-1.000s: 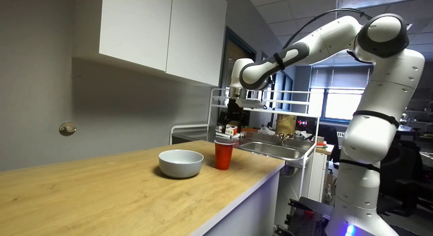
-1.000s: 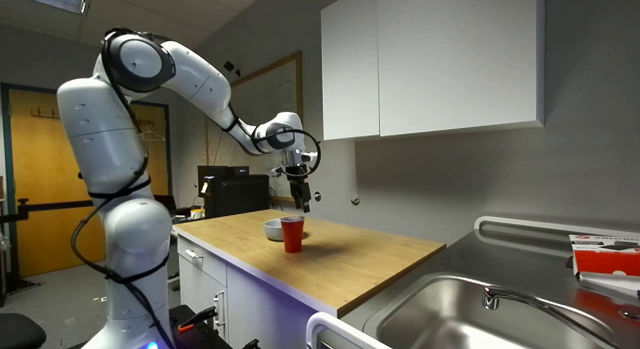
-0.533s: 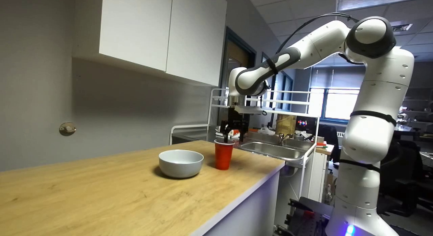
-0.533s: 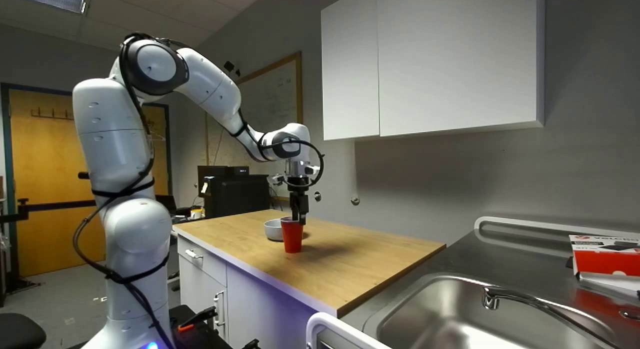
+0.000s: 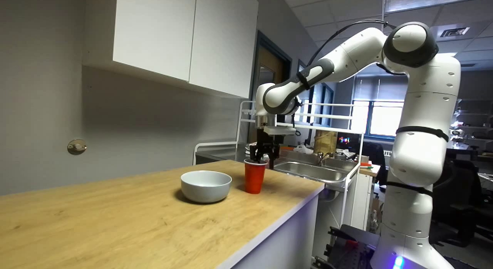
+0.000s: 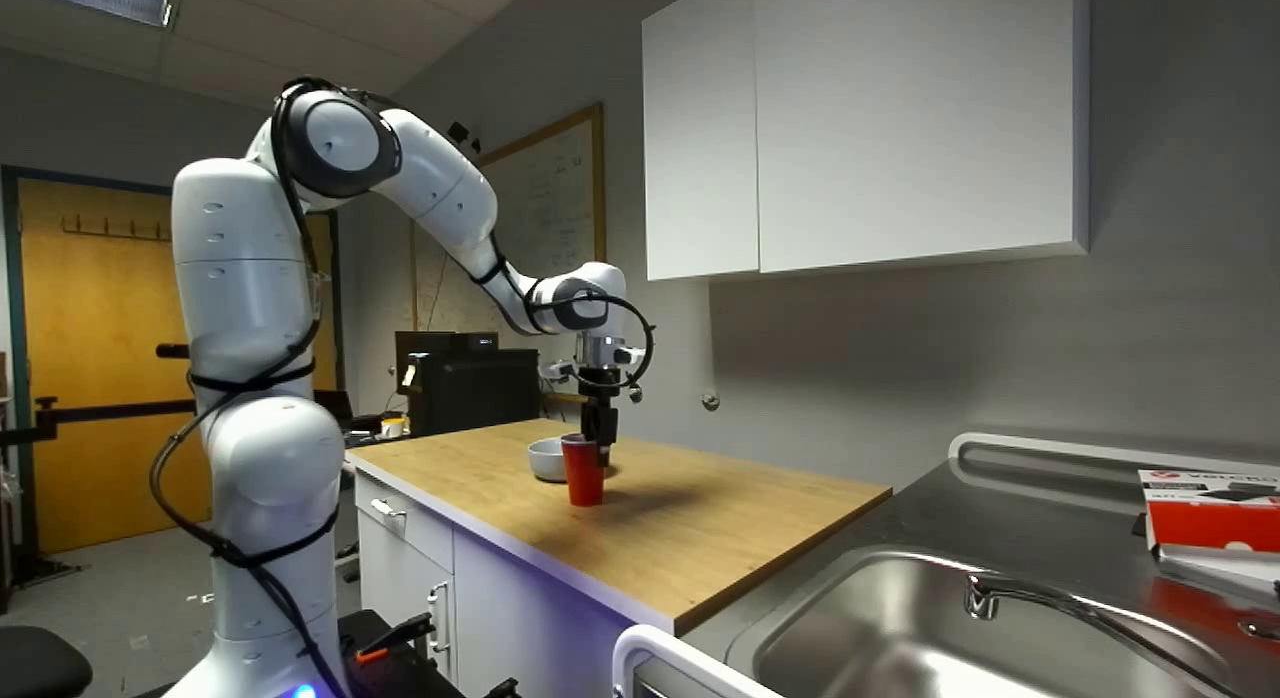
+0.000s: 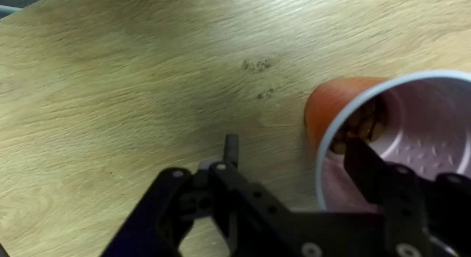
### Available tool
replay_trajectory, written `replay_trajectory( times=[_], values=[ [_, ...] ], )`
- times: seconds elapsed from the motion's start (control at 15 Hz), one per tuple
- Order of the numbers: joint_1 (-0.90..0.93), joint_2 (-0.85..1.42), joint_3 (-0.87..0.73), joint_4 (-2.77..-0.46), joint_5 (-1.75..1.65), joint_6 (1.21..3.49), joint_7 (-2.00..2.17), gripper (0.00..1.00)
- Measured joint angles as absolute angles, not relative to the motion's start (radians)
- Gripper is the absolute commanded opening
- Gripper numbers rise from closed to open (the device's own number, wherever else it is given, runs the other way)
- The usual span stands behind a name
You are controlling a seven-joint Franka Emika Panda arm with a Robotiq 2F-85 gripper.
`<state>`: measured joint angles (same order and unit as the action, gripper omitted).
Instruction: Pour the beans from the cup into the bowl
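Cup point(image 5: 254, 179): upright on tabletop point(image 5: 115, 215), just beside bowl point(image 5: 206, 190), beans point(image 7: 365, 128) inside. End effector point(image 7: 293, 148): released, jaws apparently astride one cup side. Step, seemingly: grasp; next calls for clenching, then level lift.

In an exterior view, the tapered red cup point(image 5: 254, 180) with its paler rim stands upright, and the wide, pale grey-white bowl point(image 5: 206, 192) sits upright just to its left, a little nearer, the two apart. Brown beans point(image 7: 365, 128) lie at the cup's bottom.
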<state>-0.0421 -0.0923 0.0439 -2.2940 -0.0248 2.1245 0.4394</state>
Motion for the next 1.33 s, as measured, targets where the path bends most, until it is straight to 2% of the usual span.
replay_trajectory(
  times=[0.27,0.33,0.4,0.53,0.8,1.33],
  values=[
    [-0.039,-0.070,0.044,-2.271,-0.025,2.124,0.439,0.13],
    [-0.039,-0.067,0.043,-2.264,-0.023,2.124,0.439,0.06],
    [-0.039,-0.064,0.043,-2.258,-0.020,2.124,0.439,0.04],
    [-0.039,-0.061,0.040,-2.246,-0.005,2.122,0.430,0.00],
    [-0.039,-0.060,0.034,-2.226,0.024,2.116,0.410,0.05],
    [-0.032,-0.055,0.033,-2.213,0.039,2.117,0.399,0.03]
  ],
)
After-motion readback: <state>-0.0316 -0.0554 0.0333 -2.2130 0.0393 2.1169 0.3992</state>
